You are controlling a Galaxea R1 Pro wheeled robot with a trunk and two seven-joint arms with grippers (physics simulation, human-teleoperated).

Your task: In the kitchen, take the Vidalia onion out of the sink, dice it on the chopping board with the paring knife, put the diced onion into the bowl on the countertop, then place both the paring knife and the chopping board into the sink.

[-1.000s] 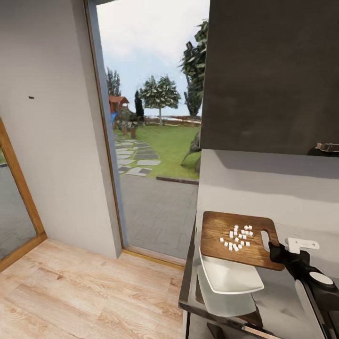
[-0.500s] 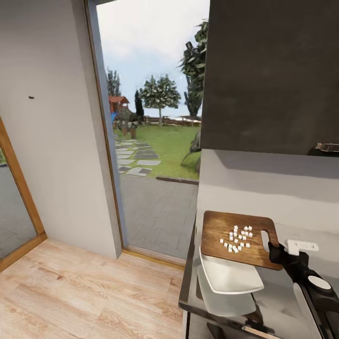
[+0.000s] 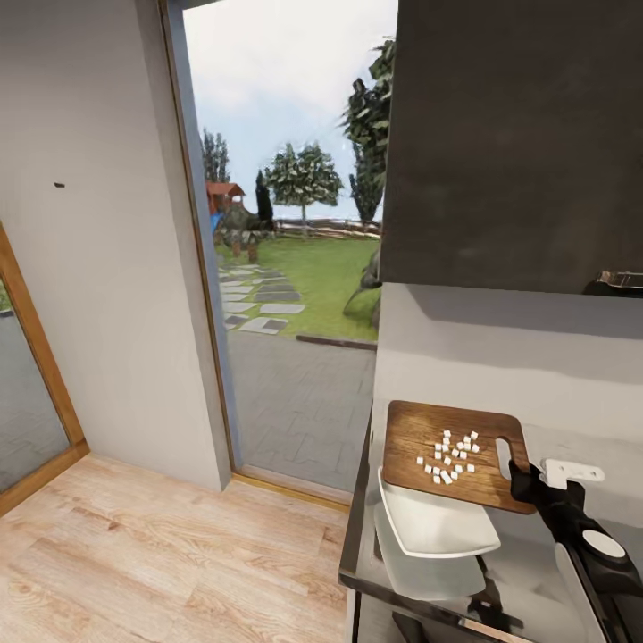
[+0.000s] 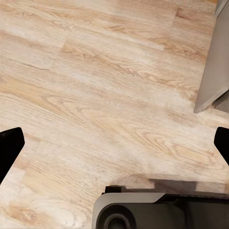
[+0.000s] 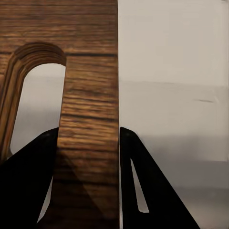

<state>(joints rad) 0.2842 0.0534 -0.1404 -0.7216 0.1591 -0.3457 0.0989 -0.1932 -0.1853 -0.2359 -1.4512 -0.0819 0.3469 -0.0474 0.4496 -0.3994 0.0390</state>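
Looking from the head camera, the left of the scene is a pale wall and a light wood floor point(image 3: 134, 554), then a tall open doorway point(image 3: 286, 268) giving onto paving, lawn and trees. Right of the doorway, under a dark wall cabinet point(image 3: 518, 143), the grey countertop point(image 3: 536, 572) carries the chopping board point(image 3: 446, 451), a dark brown wooden rectangle with a handle hole at its right end and a scatter of white diced onion point(image 3: 449, 455) on its middle. The white bowl point(image 3: 436, 525) sits just in front of the board, its far rim overlapping the board's near edge. At the far right the right gripper point(image 3: 520, 475) has its black fingers closed on the board's handle end; the right wrist view confirms it, with the two dark fingers point(image 5: 28, 186) pinching the strip of wood point(image 5: 90, 119) beside the handle hole. Against the frame of a second ago, the board sits slightly lower and its right end has dipped a little, the onion pieces have shifted with it, and the right arm has moved down and slightly to the left. The bowl has stayed put. The left gripper point(image 4: 114, 143) hangs over the wood floor with its fingertips spread wide apart and nothing between them.
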